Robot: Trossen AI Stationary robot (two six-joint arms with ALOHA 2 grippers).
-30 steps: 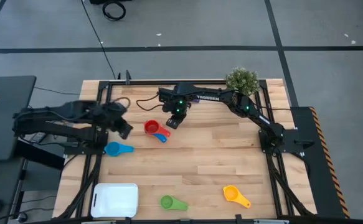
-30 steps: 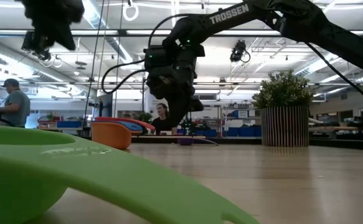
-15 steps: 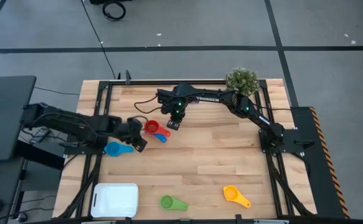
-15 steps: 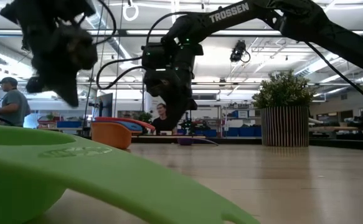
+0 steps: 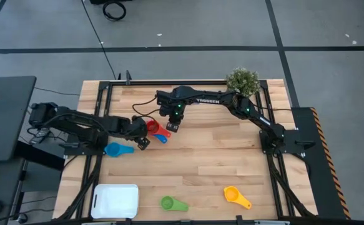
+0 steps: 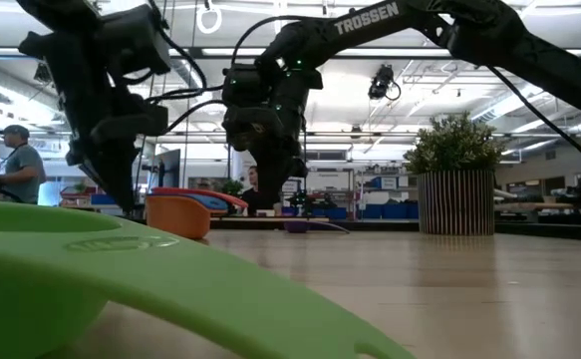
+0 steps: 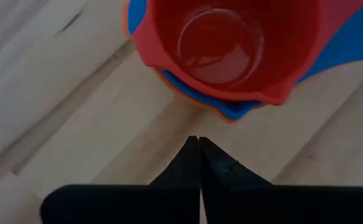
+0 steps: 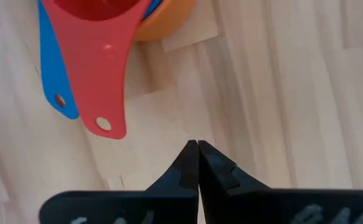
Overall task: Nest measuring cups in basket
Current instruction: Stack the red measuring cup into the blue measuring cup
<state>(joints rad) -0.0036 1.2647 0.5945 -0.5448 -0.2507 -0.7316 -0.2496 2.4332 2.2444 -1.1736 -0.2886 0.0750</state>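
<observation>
So the cups were scattered all over the bench (image 5: 206,162). Up near the back-middle there was a little nested stack (image 5: 155,130): the red cup (image 5: 151,128) sat on top, with a blue one (image 7: 237,107) under it and an orange one (image 6: 177,215) at the bottom, and the red and blue handles fanned out side by side toward the right arm. A separate bright blue cup (image 5: 117,149) lay on its own near the left edge, just in front of the left arm. The green cup (image 5: 172,203) and the yellow cup (image 5: 236,196) were down at the front edge, well apart from the stack, and the green one filled the lower left of the low view.

The basket (image 5: 115,200) sat in the front-left corner, and I couldn't see any cup in it.

The left gripper (image 5: 142,141) hung just beside the stack on its left-front side, fingers pinched fully together with nothing between them; in its wrist view the tips pointed right at the red cup's rim. The right gripper (image 5: 172,126) was just on the other side, by the handles, also pinched closed on nothing.

A potted plant (image 5: 242,81) stood at the back-right corner, and a person (image 6: 16,165) was in the room behind.
</observation>
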